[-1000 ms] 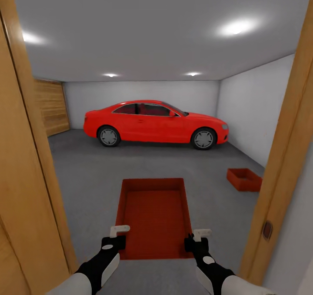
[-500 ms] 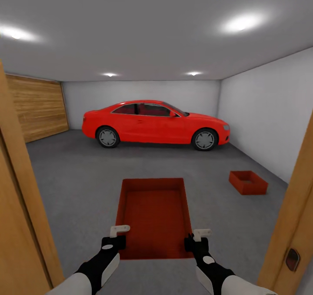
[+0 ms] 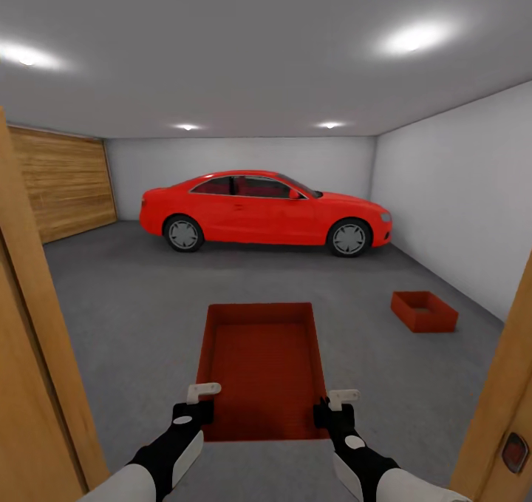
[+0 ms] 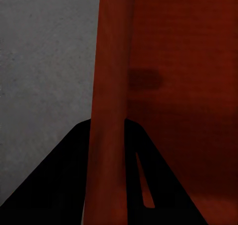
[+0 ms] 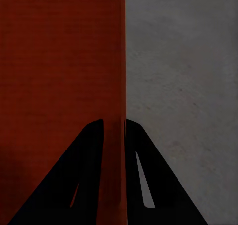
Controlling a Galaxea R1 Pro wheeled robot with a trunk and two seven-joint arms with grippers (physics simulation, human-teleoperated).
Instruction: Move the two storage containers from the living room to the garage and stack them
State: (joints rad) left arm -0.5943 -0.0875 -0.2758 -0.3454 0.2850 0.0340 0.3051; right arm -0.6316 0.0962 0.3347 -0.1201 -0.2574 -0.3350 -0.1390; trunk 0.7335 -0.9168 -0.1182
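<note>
Orange-red plastic sits between both arms: one storage container [image 3: 262, 369], open-topped and low-walled, is carried out in front of the trunk, its near corners pinched by the left tool [image 3: 202, 392] and the right tool [image 3: 342, 397]. In the left wrist view the left tool [image 4: 106, 178] has its dark fingers [image 4: 64, 185] closed on either side of the container's wall [image 4: 110, 86]; the right wrist view shows the right tool [image 5: 114, 170] clamped the same way on the opposite wall [image 5: 114, 61]. The robot stands in a wood-framed doorway [image 3: 33, 354] at the edge of the garage, so the step in hand looks like the carry-in of the second box. A second storage container [image 3: 423, 310] rests on the grey concrete floor [image 3: 133, 295], near the right-hand wall [image 3: 458, 191] and well apart from the carried one. Next, by my reading, the base must roll forward and right, then the arms lower the held box squarely into or onto the resting one. Counted: two containers, two tools, one red car [image 3: 264, 210] parked across the far end, one slatted wooden door [image 3: 66, 188].
</note>
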